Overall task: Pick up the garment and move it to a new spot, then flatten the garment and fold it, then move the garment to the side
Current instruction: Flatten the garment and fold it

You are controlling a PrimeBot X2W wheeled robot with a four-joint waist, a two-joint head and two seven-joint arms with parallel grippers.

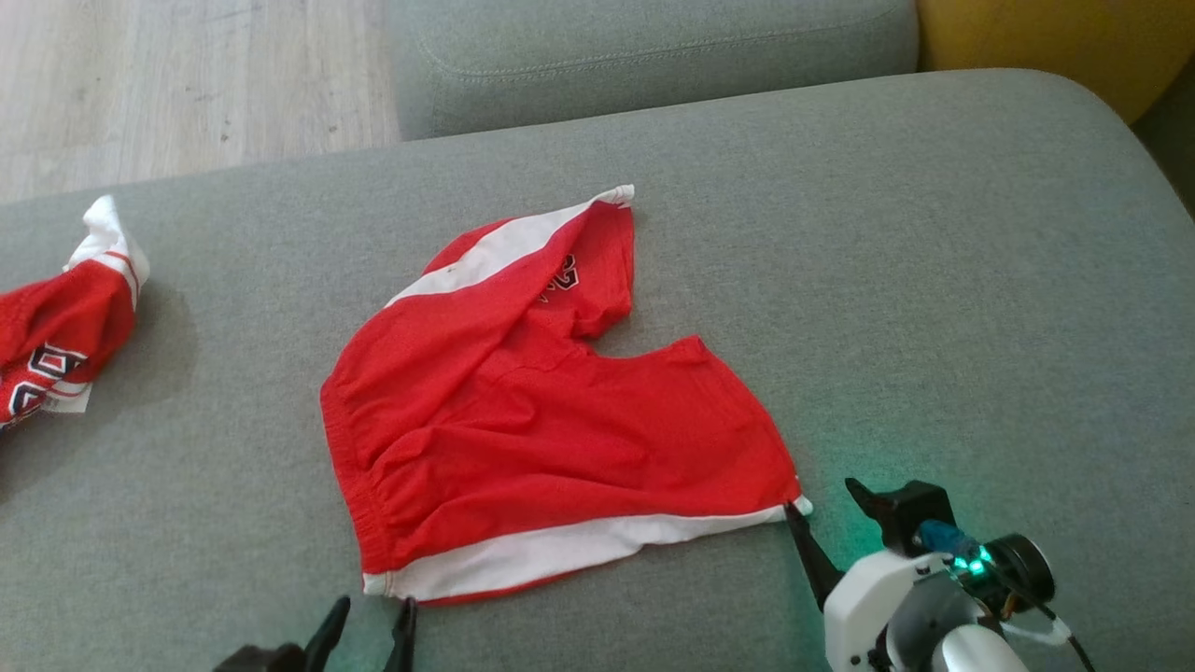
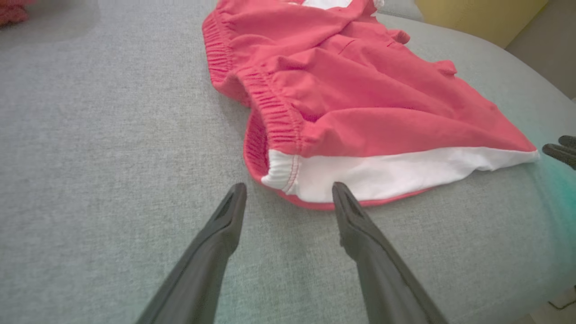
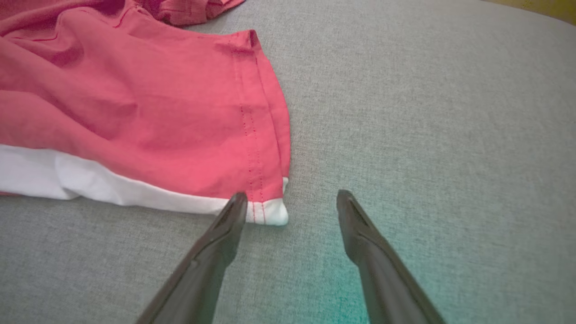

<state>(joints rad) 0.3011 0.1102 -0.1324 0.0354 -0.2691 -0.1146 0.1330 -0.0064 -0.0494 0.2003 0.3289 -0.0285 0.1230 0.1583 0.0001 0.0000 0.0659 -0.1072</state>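
The red shorts point(image 1: 560, 420) lie spread on the grey sofa cushion point(image 1: 934, 280), close to its front edge. Nearest runs a white side stripe, then creased red cloth with a gathered elastic waistband on the robot's left. The far leg is folded over, showing a second white stripe and part of a dark logo.

The left gripper point(image 1: 372, 611) stands wide open and empty, its tips just before the waistband's white corner. The right gripper point(image 1: 823, 499) is also spread wide and holds nothing. One fingertip point(image 3: 236, 202) sits at the hem's white corner, though actual contact cannot be judged. Well apart to the left lies another red garment point(image 1: 56, 327).
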